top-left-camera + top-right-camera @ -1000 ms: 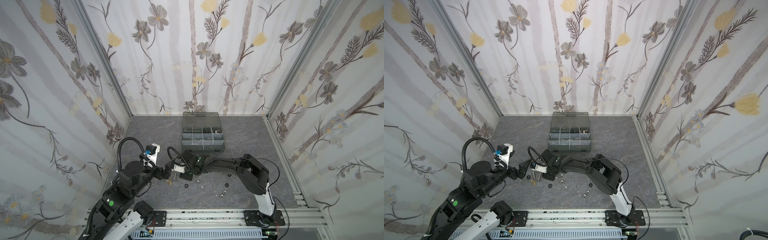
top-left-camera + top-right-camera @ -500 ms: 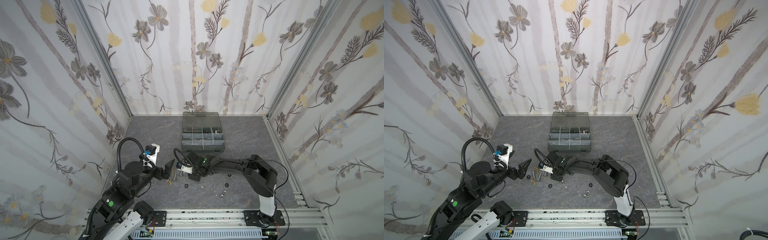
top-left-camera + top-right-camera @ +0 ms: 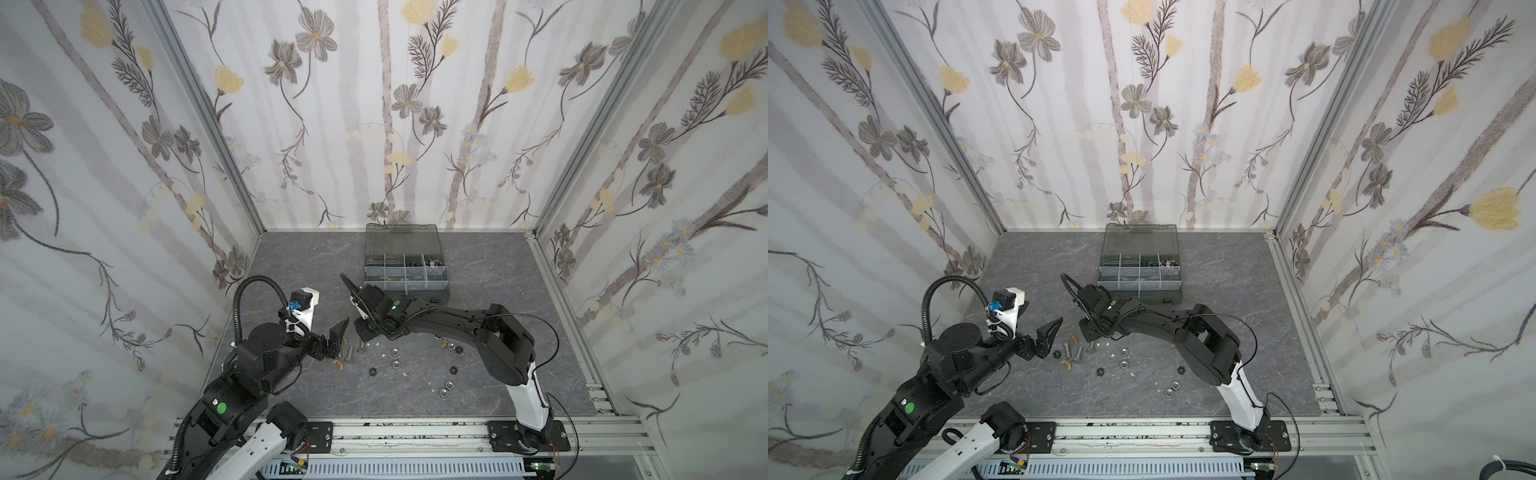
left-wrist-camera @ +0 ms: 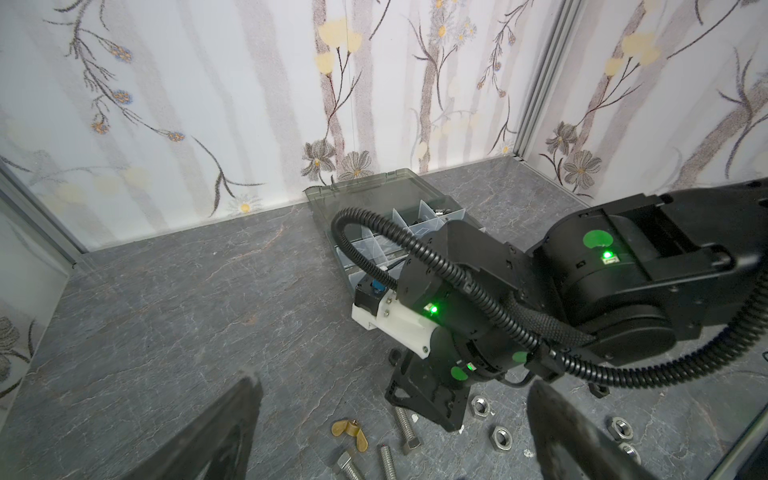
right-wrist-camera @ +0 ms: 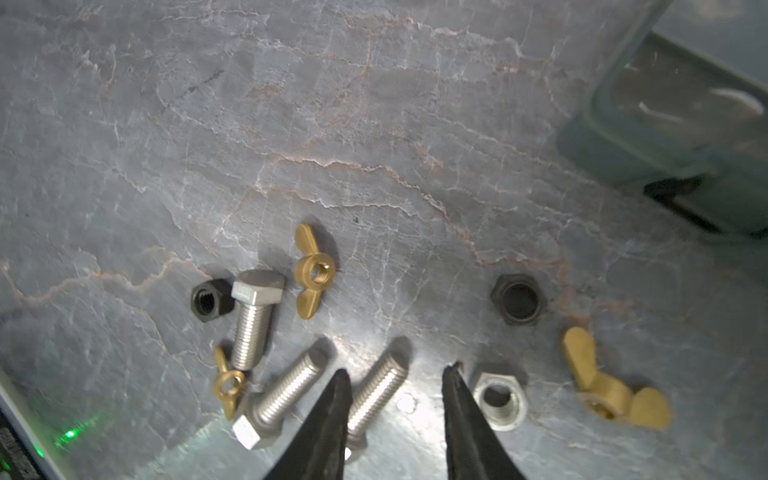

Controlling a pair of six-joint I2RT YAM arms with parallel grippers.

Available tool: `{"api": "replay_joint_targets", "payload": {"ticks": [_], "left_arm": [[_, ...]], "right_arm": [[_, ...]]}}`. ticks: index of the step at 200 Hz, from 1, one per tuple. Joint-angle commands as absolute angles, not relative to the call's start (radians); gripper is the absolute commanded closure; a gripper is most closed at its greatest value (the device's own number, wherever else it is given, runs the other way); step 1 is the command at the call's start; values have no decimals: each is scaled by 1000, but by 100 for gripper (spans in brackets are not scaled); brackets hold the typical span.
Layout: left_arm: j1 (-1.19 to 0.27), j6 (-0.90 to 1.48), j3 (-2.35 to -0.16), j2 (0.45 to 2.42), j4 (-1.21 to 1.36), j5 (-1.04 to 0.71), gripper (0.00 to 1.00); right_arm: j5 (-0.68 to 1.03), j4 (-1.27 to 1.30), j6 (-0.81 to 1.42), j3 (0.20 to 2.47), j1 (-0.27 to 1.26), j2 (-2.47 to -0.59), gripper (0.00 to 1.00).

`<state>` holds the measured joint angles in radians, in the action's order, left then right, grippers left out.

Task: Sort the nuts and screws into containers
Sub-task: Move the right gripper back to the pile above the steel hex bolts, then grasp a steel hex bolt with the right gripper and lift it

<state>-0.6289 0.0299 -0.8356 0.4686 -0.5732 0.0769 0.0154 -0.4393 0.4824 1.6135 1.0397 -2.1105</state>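
Note:
Three silver screws (image 5: 253, 320) (image 5: 286, 390) (image 5: 376, 395) lie on the grey floor with brass wing nuts (image 5: 311, 272), black nuts (image 5: 517, 299) and a silver nut (image 5: 498, 401). My right gripper (image 5: 397, 374) (image 3: 365, 332) points down over them, open. One screw lies loose between its fingers, beside one fingertip. My left gripper (image 4: 395, 382) (image 3: 337, 338) hovers just left of the pile, wide open and empty. The containers are compartments of a dark grey organiser case (image 3: 415, 286) (image 3: 1142, 286) behind the right gripper, with its lid (image 3: 401, 239) up.
More silver and black nuts (image 3: 395, 365) (image 3: 448, 383) lie scattered toward the front right, under the right arm's forearm. A wing nut (image 3: 446, 344) lies there too. Patterned walls close in the floor on three sides, and an aluminium rail (image 3: 415, 432) runs along the front.
My right gripper has risen a little and shifted back toward the organiser case, and now stands over the screws. The left arm has hardly moved.

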Motion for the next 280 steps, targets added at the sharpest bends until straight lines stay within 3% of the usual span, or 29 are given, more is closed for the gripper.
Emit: {"api": "replay_joint_targets", "payload": {"ticks": [1, 155, 172, 226, 280], "left_arm": [[-627, 28, -832, 468, -551, 63, 0], [-628, 5, -807, 442, -533, 46, 0], [-628, 5, -806, 440, -533, 46, 0], [-628, 7, -807, 437, -534, 51, 0], [-627, 10, -801, 433, -529, 58, 0]], "right_arm": [[-55, -541, 691, 1645, 1056, -2134, 62], [-71, -592, 786, 1676, 1097, -2212, 66], [-54, -592, 785, 1679, 1105, -2220, 70], [-54, -600, 764, 1672, 1106, -2222, 96], [-120, -583, 676, 1660, 1077, -2145, 100]]}}
